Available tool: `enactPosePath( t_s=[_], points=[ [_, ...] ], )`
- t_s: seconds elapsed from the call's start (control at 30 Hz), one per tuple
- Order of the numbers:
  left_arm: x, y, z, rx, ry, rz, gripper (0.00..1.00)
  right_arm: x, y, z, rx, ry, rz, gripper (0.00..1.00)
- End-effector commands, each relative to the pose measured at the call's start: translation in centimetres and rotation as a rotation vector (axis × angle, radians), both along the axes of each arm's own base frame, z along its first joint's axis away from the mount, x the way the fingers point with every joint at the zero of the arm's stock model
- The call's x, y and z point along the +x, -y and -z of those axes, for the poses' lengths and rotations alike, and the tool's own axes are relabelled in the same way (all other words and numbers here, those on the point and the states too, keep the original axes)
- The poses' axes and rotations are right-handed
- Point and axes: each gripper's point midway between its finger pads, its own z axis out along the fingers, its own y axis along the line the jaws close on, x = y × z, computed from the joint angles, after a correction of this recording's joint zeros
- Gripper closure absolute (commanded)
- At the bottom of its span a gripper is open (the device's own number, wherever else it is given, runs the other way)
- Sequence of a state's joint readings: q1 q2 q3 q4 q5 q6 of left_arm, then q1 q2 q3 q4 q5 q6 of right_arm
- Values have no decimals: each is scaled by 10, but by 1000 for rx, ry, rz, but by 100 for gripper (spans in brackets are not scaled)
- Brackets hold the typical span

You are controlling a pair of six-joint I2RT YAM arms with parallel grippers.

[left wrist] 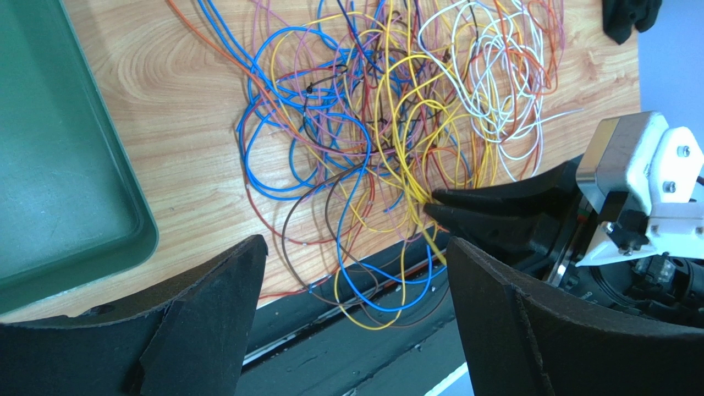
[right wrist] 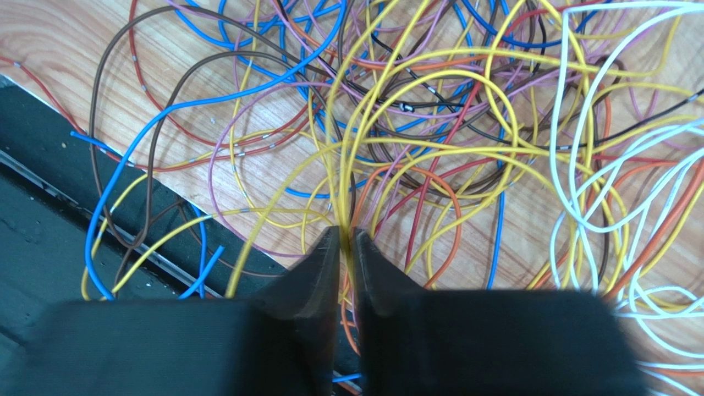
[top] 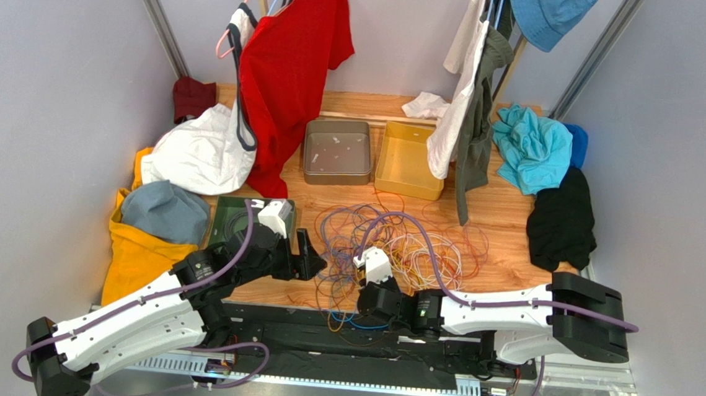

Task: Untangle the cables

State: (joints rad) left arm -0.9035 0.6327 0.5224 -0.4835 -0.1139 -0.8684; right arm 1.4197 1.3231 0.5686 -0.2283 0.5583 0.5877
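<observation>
Wooden tabletop (top: 500, 218): thin many-coloured cables (top: 400, 243) sprawl at its near edge, loops spilling over. Flat green tray (top: 227, 215) left; grey rectangular bin (top: 311, 150) and yellow bin (top: 386, 158) toward the far edge; crumpled clothes (top: 196, 154) along both sides.

No legible text, label, brand, number or sign in any view.
</observation>
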Motion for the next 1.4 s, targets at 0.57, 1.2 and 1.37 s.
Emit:
enactPosePath(
  t_s=[0.57,1.2,1.37],
  points=[
    [10,25,-148,-199,422,176,14,3,38,-383,624,333,-75,100],
    [-24,86,-187,-552,762,447,1,-25,32,-416,864,222,-172,100],
    [-22,91,-171,-573,793,420,1,-35,38,-445,952,196,-212,100]
  ],
)
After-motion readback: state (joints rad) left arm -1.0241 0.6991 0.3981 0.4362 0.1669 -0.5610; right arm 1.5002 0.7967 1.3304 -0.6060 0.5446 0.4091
